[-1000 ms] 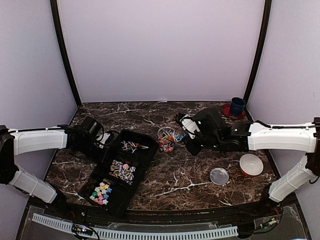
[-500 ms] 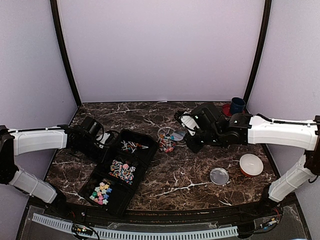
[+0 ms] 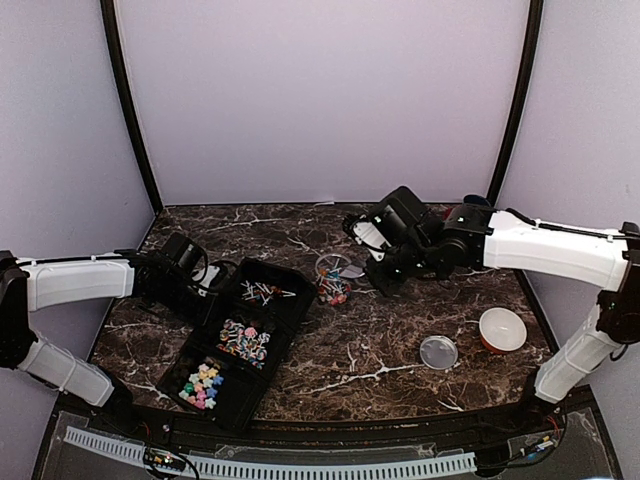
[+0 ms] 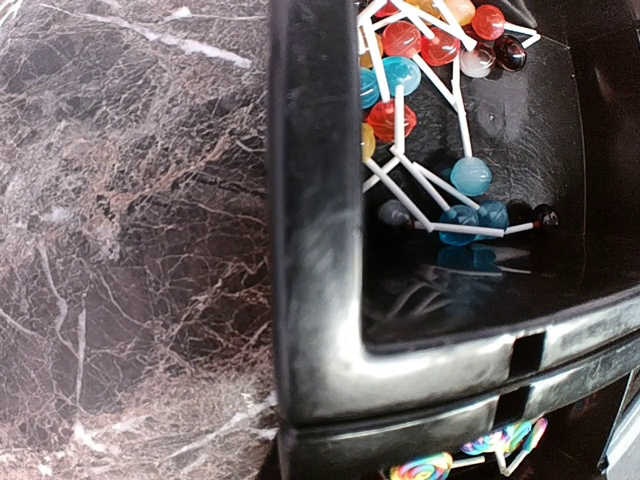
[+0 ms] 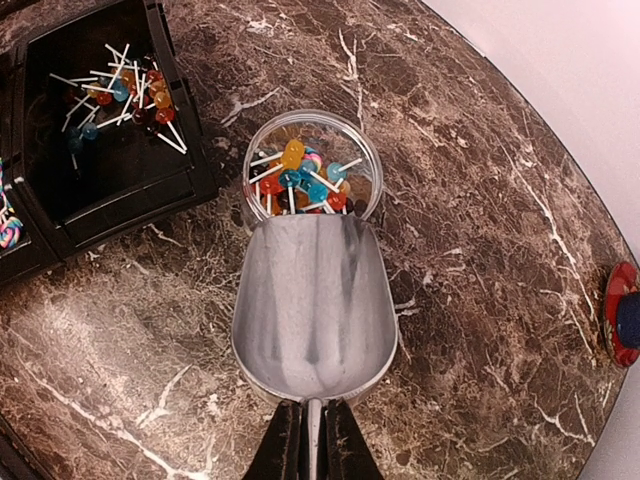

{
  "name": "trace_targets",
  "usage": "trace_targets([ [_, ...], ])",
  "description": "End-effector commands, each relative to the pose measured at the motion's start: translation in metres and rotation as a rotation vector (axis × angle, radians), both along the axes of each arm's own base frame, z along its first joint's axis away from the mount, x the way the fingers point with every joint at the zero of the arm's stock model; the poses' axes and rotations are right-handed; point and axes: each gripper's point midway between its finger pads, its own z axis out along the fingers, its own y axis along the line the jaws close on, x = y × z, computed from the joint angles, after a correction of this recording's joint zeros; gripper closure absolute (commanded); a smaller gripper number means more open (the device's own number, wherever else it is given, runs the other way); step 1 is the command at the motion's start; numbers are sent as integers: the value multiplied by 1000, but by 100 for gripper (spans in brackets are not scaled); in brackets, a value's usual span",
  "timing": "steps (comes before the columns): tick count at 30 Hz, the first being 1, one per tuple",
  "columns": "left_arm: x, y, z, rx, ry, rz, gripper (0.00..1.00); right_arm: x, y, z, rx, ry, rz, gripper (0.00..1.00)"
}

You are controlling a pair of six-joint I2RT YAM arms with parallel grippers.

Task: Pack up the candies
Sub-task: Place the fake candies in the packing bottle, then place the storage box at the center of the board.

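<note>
Right end effector (image 5: 314, 440) clenched on the thin handle of the metal scoop (image 5: 312, 300); scoop bowl empty, its front lip at the near rim of the clear jar (image 5: 262, 130). Jar upright on the bench (image 5: 480, 250), partly filled with candies (image 5: 300, 170) on white sticks, mixed colours. Black tray (image 4: 310, 300) lies left of the jar, apart from it: far compartment holds stick candies, middle one swirled pieces, near one pastel stars. Left end effector (image 3: 205, 283) at the middle of the tray's left side, jaws closed; its fingers are outside its own wrist view, so contact with the tray rim cannot be told. Clear lid (image 3: 438, 352) and orange bowl (image 3: 502, 328) sit well right of the tray
</note>
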Motion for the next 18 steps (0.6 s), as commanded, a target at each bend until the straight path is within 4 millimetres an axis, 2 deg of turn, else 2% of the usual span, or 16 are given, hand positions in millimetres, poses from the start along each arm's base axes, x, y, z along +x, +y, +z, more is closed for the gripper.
trace_targets([
  [1,11,-8,24,-68,-65,16,100,5,-6,5,-40,12,-32,100],
  [4,13,-5,24,-54,-71,25,100,8,-4,15,-6,-14,-39,100],
  [9,18,1,23,-36,-82,46,100,12,1,44,126,-104,-39,100],
  [14,26,10,22,-2,-76,74,100,12,-1,63,271,-205,-48,100],
  [18,35,12,26,11,-85,87,100,5,-6,54,330,-222,-44,100],
])
